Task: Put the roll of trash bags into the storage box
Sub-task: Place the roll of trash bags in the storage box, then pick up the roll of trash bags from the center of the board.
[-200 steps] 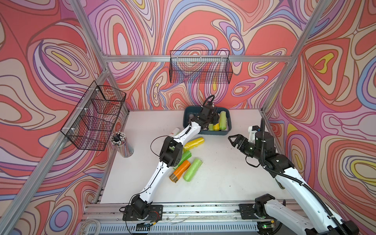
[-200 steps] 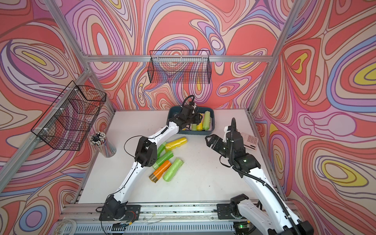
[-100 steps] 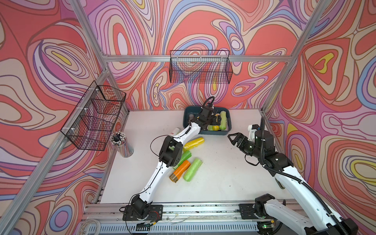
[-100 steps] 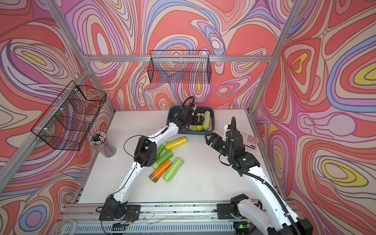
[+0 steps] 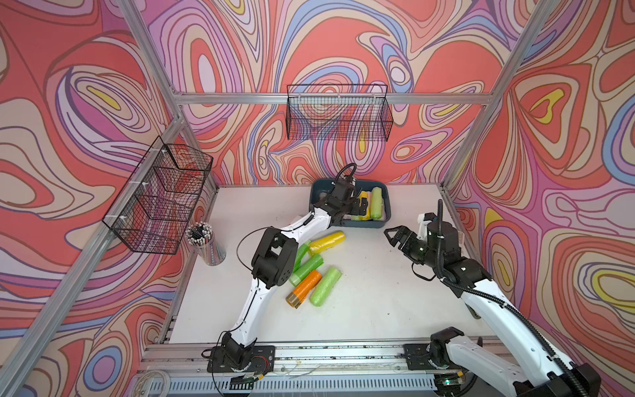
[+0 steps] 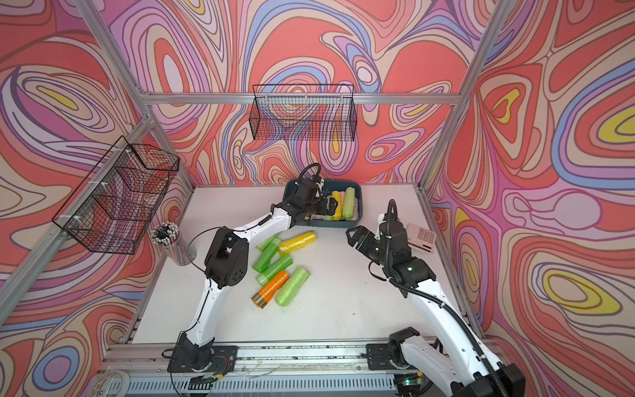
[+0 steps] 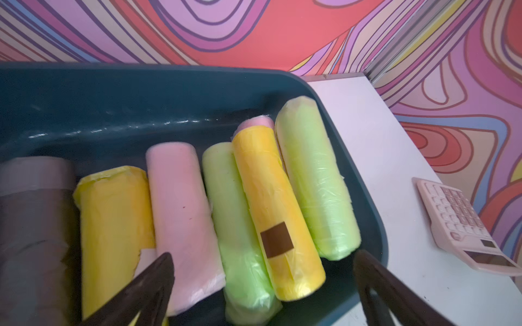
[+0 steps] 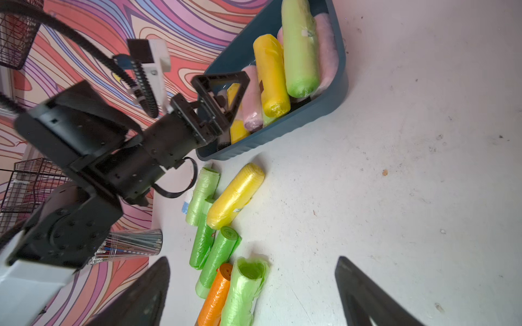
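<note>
Currently left hand (image 5: 358,207) spread empty over storage box (image 5: 367,224) near edge, right hand (image 5: 395,237) apart above open table (image 5: 371,295) beside it.

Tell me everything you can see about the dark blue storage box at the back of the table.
The storage box is a shallow, dark teal-blue tub, plastic by its sheen, with rounded corners, a flared rim and a ribbed outer wall. It sits flat on the white table close to the back wall. Inside, rolls of yellow, pink, green and grey bags lie side by side, some stacked. The open left gripper hovers over it.
</note>
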You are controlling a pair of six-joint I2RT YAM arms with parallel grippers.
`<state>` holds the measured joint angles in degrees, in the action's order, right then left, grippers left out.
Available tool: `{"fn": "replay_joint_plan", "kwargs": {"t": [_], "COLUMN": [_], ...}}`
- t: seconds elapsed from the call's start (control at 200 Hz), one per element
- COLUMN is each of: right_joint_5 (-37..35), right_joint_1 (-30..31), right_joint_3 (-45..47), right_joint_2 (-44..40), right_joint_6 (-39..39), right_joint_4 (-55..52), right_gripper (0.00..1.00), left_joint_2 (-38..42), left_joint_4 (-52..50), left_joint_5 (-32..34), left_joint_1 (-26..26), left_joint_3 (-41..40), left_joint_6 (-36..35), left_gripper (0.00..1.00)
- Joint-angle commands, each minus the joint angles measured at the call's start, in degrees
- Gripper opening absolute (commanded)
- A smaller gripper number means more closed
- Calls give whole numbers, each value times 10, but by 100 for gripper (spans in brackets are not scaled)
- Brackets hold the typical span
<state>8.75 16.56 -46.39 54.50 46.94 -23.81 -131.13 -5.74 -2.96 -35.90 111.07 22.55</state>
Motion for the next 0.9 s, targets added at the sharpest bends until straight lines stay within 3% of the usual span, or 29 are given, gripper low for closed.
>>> {"fn": "replay_joint_plan", "kwargs": {"t": [0.0,0.551,0.706,0.891], "right_joint_5": [-5,20,3,-36], "right_joint_1": [0,8,43,113], "right_joint_3": [18,73,96,94], "right_joint_2": [-3,8,13,51], "right_joint_6": [10,37,63,94], "right_joint_4": [7,53,76,99], "right_gripper": [93,92,91,91], "left_joint_2": [49,309,368,440], "left_joint_4": [34,93,82,40], "left_joint_5": [17,90,74,74], "left_joint_1": [5,4,4,4], "left_joint_3": [-42,-364,-438,-498], "left_joint_6": [-15,11,50,43], "left_gripper": [100,100,100,100]}}
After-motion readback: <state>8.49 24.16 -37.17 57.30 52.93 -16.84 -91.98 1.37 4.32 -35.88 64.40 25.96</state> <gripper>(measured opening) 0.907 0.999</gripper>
